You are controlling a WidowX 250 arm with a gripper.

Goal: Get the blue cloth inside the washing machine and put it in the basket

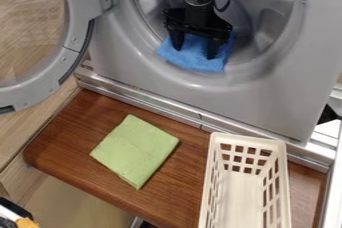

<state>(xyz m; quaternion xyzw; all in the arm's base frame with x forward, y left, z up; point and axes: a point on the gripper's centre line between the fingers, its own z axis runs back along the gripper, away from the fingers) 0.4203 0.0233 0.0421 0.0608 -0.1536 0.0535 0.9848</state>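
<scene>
My gripper (194, 52) hangs at the mouth of the washing machine (267, 87), fingers spread apart and pointing down. Directly beneath and behind them is the blue cloth (194, 63), draped over the lower lip of the drum opening, its upper part hidden by the gripper. Both fingertips overlap the cloth in the camera view; whether they touch it I cannot tell. The cream basket (279, 145) stands on the wooden board at lower right, in front of the machine.
A folded green cloth (135, 151) lies on the brown wooden board (73, 137), left of the basket. The round machine door (79, 34) is swung out to the left. A metal strip (157, 103) runs between machine and board.
</scene>
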